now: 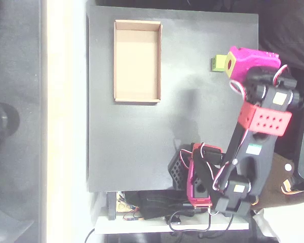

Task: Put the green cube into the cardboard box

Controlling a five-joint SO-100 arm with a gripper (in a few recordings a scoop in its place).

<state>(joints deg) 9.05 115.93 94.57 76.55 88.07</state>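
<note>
- From above, the cardboard box (137,61) lies on the dark worktop (142,147) towards the upper left, its long side running up and down the picture.
- The box has low tan walls and a plain light-brown floor, and the whole of that floor is bare: nothing sits in it.
- The green cube (216,64) is over on the right of the worktop, well apart from the box and about level with its middle.
- The cube is at the magenta gripper (224,64) in this view, and shows just beside the yellow square patch on the gripper's face.
- Only the cube's left part shows; the rest is tucked under or behind the gripper's head.
- I cannot tell from this angle whether the gripper's fingers are spread or closed, nor whether they have any hold on the cube, because the magenta body covers them.
- The arm (253,131) runs down from the gripper along the right edge of the worktop, with black links, a red block with a grid of holes at mid length, and white and red wires.
- Its base sits at the bottom edge of the worktop, beside a tangle of black cables.
</note>
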